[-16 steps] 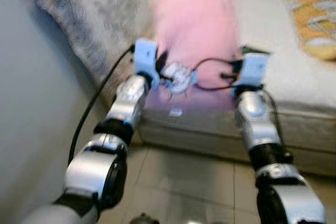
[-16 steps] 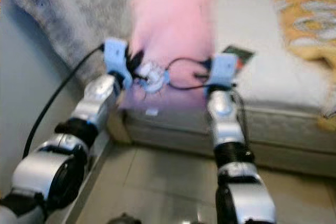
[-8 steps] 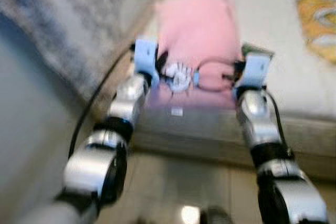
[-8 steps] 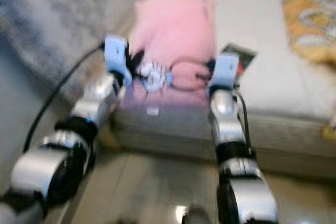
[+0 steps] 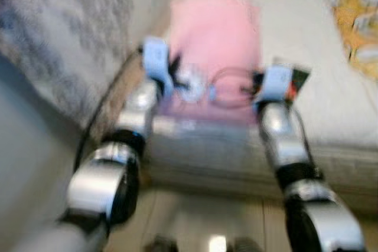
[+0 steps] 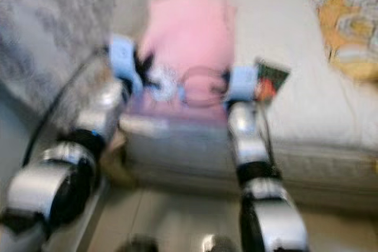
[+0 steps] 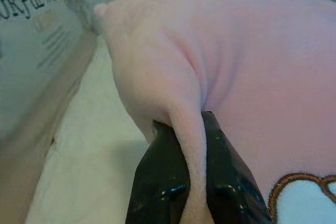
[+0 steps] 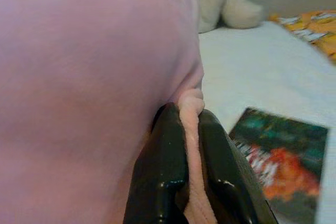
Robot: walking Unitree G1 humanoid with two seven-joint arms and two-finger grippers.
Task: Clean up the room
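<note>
Both arms reach fwd over the edge of the bed (image 5: 331,104), and the head views are blurred. The pink pillow (image 5: 215,39) is held between the two grippers, w/ its far part over the white mattress, near the bed's left side. Left gripper (image 7: 190,190): jaws closed narrow on a fold of the pillow's edge, pink fabric squeezed between the two black fingers (image 7: 163,182). Right gripper (image 8: 191,182): same, jaws pinch a pink seam on the other side. An embroidered white patch w/ brown outline (image 7: 304,198) shows on the pillow. A small dark book w/ orange picture (image 8: 283,156) lies flat on the mattress just beside the right gripper. A beige plush toy (image 8: 226,3) sits farther back on the bed, and an orange patterned blanket (image 6: 342,22) lies at the right. A grey fuzzy blanket (image 5: 71,33) hangs at the left.
</note>
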